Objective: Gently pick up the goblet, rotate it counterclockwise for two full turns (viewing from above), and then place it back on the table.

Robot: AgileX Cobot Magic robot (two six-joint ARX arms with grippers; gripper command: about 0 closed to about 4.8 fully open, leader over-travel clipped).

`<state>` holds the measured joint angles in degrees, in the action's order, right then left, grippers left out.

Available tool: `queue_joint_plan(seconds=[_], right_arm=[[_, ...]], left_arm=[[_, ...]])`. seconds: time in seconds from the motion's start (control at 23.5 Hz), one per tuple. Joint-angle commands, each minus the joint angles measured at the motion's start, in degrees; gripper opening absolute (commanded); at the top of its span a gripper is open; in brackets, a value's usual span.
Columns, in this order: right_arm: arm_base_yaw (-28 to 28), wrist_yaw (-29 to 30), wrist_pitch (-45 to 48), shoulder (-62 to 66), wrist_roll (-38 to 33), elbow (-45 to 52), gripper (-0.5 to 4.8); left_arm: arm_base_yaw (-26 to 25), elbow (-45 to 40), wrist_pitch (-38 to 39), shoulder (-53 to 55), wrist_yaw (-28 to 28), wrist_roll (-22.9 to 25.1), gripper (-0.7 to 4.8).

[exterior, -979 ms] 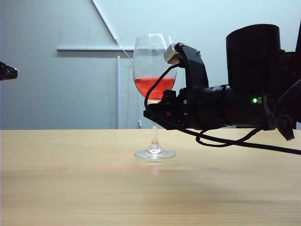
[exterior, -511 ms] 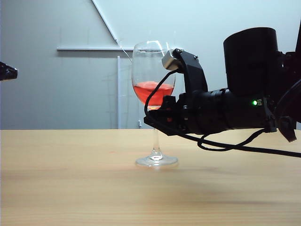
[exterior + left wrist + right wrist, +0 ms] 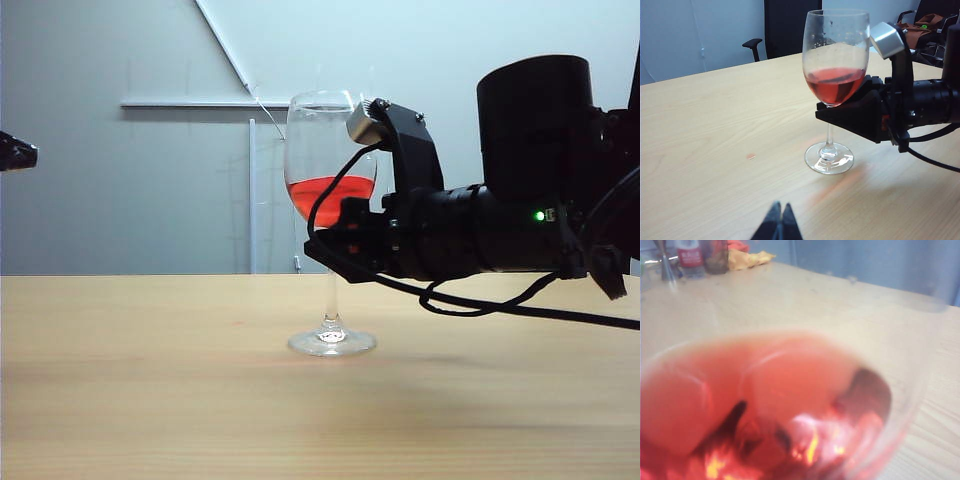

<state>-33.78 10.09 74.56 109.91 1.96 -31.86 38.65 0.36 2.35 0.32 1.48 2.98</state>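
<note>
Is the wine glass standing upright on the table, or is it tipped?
Upright. The wine glass has a vertical stem, and its foot rests flat on the table.

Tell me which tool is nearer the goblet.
Right. The right tool sits at the goblet, around its stem just under the bowl; the left tool hangs well back from its foot, apart.

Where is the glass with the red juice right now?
The goblet stands upright on the table near the middle of the exterior view, with the right gripper around the top of its stem. The left gripper waits nearer the camera, apart.
</note>
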Motion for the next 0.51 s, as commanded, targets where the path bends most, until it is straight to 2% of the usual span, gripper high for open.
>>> queue_joint_plan(seconds=[0.04, 0.26, 0.38, 0.51], right_arm=[[-0.1, -0.1, 1.6, -0.5, 0.0, 0.4, 1.63], [-0.1, -0.1, 3.0, -0.7, 0.0, 3.0, 2.19], [-0.1, -0.7, 3.8, -2.4, 0.7, 5.9, 2.26], [-0.1, -4.3, 3.6, -5.6, 1.4, 9.3, 2.81]], left_arm=[[0.0, 0.2, -0.7, 0.0, -0.2, 0.0, -0.05], [-0.2, 0.2, -0.7, 0.0, -0.2, 0.0, -0.05], [-2.1, 0.2, -0.7, 0.0, -0.2, 0.0, -0.05], [-5.2, 0.2, -0.7, 0.0, -0.2, 0.0, -0.05]])
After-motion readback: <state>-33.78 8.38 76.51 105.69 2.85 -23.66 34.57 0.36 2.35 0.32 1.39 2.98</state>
